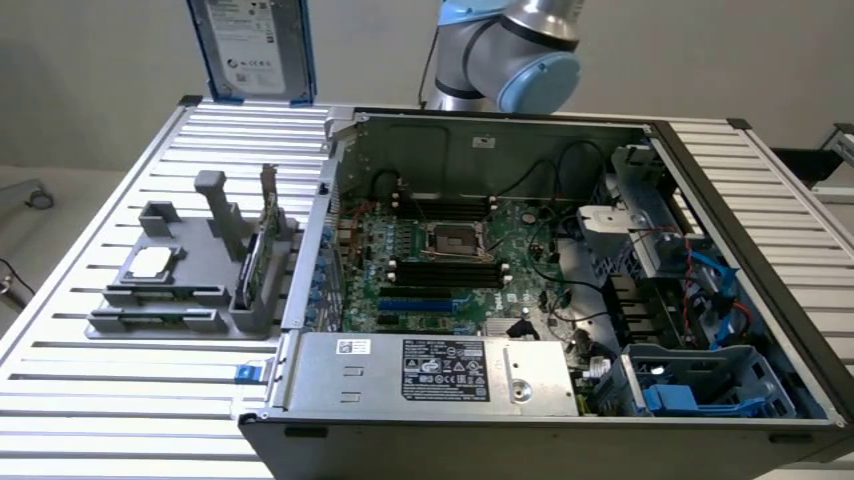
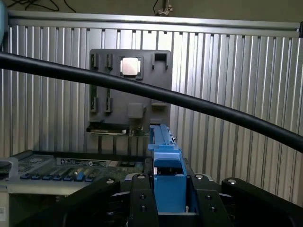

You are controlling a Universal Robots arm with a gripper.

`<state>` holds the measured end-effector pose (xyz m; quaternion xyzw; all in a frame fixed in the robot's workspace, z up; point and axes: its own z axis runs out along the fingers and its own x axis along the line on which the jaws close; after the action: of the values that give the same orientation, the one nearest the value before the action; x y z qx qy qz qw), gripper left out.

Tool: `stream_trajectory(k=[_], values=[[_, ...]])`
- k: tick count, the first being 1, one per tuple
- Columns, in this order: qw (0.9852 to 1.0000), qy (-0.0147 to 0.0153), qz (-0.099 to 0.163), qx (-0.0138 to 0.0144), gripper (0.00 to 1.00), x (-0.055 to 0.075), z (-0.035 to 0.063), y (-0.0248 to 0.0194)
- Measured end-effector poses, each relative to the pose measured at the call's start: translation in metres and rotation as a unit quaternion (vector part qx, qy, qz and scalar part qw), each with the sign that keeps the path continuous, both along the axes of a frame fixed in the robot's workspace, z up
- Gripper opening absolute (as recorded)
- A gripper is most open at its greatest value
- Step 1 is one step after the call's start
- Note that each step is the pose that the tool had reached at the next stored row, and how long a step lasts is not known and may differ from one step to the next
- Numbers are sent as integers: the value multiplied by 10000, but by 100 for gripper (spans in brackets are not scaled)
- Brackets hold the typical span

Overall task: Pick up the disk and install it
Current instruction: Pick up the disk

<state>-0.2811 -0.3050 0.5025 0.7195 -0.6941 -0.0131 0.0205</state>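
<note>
The disk (image 1: 252, 45) hangs upright in the air above the far corner of the counter (image 1: 94, 400) on the exterior view's left. Its long axis is vertical, its white label faces the camera and its blue frame runs down both sides. In the wrist view the gripper (image 2: 169, 191) holds it, black fingers (image 2: 142, 198) pressed against either side of the disk's (image 2: 165, 156) blue edge. There is one disk, one open computer case (image 1: 350, 180), one grey parts holder (image 1: 200, 290) and one processor chip (image 1: 150, 262) lying on that holder. A circuit card (image 1: 251, 258) stands on edge in the holder beside the case. Inside the case, a grey power-supply box (image 1: 360, 375) sits at the near wall and a blue drive cage (image 1: 707, 385) at the near corner on the exterior view's right. A black cable (image 2: 189, 101) crosses the wrist view in front of the holder.
</note>
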Motion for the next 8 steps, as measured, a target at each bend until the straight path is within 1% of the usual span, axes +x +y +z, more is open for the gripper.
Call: stream_trajectory(k=[5, 8], values=[[10000, 6, 0, 4, 33, 226, 65, -30], [10000, 14, 0, 5, 33, 364, 97, -56]])
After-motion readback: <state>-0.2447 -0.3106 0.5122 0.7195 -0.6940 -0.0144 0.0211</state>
